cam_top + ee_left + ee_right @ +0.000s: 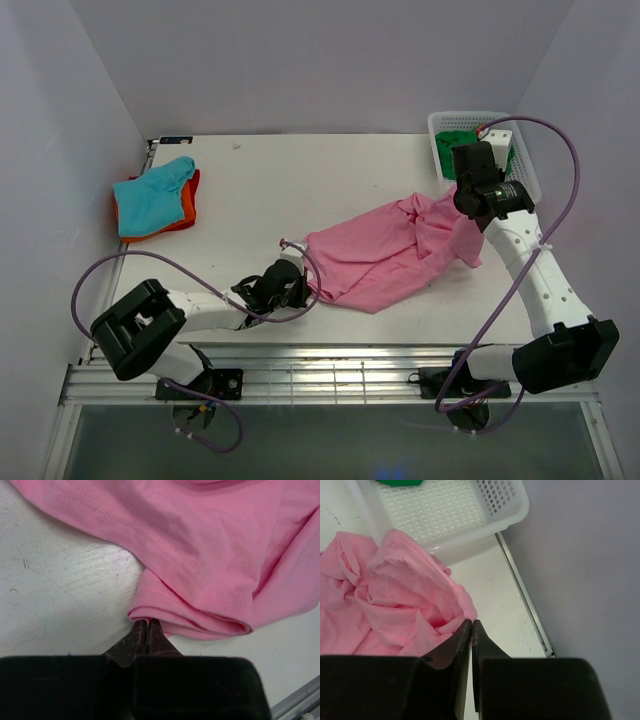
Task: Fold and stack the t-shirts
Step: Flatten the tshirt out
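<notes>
A large pink t-shirt point(385, 258) lies crumpled on the white table, right of centre. My left gripper point(303, 284) sits low at the shirt's near-left corner. In the left wrist view the left gripper point(146, 623) is shut on the folded hem of the pink t-shirt point(200, 555). My right gripper point(468, 218) is at the shirt's far-right end. In the right wrist view the right gripper point(471, 623) is shut on a bunched edge of the pink t-shirt point(395, 595). A teal t-shirt point(150, 192) lies on an orange t-shirt point(184, 212) at the far left.
A white mesh basket point(523, 168) stands at the back right corner, just beyond the right wrist, with a dark green t-shirt point(458, 139) inside. The basket point(445, 510) fills the top of the right wrist view. The right wall runs close beside it.
</notes>
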Tool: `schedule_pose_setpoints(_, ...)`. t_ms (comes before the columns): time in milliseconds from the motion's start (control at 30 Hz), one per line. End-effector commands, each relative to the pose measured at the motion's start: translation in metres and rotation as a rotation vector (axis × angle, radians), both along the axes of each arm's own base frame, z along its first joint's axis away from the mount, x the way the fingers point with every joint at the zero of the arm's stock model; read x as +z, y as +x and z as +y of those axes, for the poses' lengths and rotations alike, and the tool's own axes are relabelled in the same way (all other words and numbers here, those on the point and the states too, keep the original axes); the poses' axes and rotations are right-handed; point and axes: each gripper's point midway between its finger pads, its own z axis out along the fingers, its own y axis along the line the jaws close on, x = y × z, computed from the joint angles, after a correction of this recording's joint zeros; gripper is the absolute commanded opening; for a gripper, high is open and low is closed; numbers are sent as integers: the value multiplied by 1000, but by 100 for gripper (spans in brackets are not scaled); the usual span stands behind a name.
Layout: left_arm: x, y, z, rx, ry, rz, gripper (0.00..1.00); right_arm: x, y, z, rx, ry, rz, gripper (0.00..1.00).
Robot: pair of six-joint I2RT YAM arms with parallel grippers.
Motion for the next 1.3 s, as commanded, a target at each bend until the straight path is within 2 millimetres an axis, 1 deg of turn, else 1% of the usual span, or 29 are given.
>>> schedule_pose_setpoints(0,0,2,-1,11,13,-6,0,11,-1,-3,-6,4,-53,8)
schedule_pose_setpoints(100,11,7,-2,19,11,-31,0,8,1,-1,1,8,-46,8)
schedule_pose_setpoints(133,27,15,-8,37,-12,-51,0,8,1,-1,4,9,-45,8)
schedule_pose_setpoints(167,39,16,-3,66,2,-50,0,6,1,-1,6,8,-38,8)
schedule_pose_setpoints(233,74,27,-2,110,-15,-104,0,9,2,0,10,7,-43,8)
schedule_pose_setpoints(267,102,32,-3,123,-33,-133,0,12,2,0,12,9,-51,8)
schedule_pose_setpoints(300,140,36,-1,140,-94,-198,0,16,3,0,14,10,-60,8)
schedule_pose_setpoints(333,165,40,4,170,-115,-248,0,25,4,1,22,13,-81,8)
schedule_pose_setpoints(367,201,44,6,180,-147,-306,0,32,4,1,26,14,-96,8)
schedule_pose_setpoints(400,225,46,10,197,-171,-348,0,38,6,2,34,18,-109,8)
schedule_pose_setpoints(433,254,45,19,221,-204,-400,0,44,7,2,42,18,-120,8)
schedule_pose_setpoints(467,287,49,28,260,-217,-459,0,56,9,4,48,26,-144,8)
schedule_pose_setpoints(533,321,51,43,315,-228,-520,0,65,13,8,67,43,-159,8)
schedule_pose_setpoints(567,332,53,56,368,-201,-552,0,75,16,10,75,52,-176,8)
schedule_pose_setpoints(600,355,53,64,401,-227,-586,0,79,17,12,85,61,-180,8)
schedule_pose_setpoints(633,368,51,74,434,-242,-609,0,83,18,13,88,65,-185,8)
schedule_pose_setpoints(733,401,41,99,514,-317,-654,0,98,19,16,104,79,-213,8)
schedule_pose_setpoints(800,412,34,111,547,-366,-663,0,107,14,17,120,93,-234,8)
schedule_pose_setpoints(833,411,30,116,554,-370,-656,0,114,7,17,124,103,-256,8)
schedule_pose_setpoints(867,416,23,125,565,-395,-656,0,119,3,17,133,109,-267,8)
schedule_pose_setpoints(900,419,19,128,577,-432,-641,0,122,-2,18,144,121,-273,8)
schedule_pose_setpoints(933,413,14,132,574,-421,-614,0,129,-10,17,153,131,-295,8)
schedule_pose_setpoints(967,417,8,137,577,-450,-603,0,134,-15,19,166,143,-304,8)
schedule_pose_setpoints(1067,423,-8,142,553,-524,-548,0,158,-37,17,185,173,-357,8)
schedule_pose_setpoints(1100,428,-15,147,550,-555,-544,0,166,-43,19,203,187,-374,8)
schedule_pose_setpoints(1133,427,-19,147,545,-576,-519,0,181,-52,18,211,200,-408,8)
schedule_pose_setpoints(1200,435,-27,153,541,-614,-514,0,200,-67,18,237,221,-460,8)
schedule_pose_setpoints(1233,438,-31,153,523,-637,-509,0,216,-77,16,245,230,-498,8)
schedule_pose_setpoints(1267,443,-34,153,513,-663,-505,0,223,-82,16,253,236,-516,8)
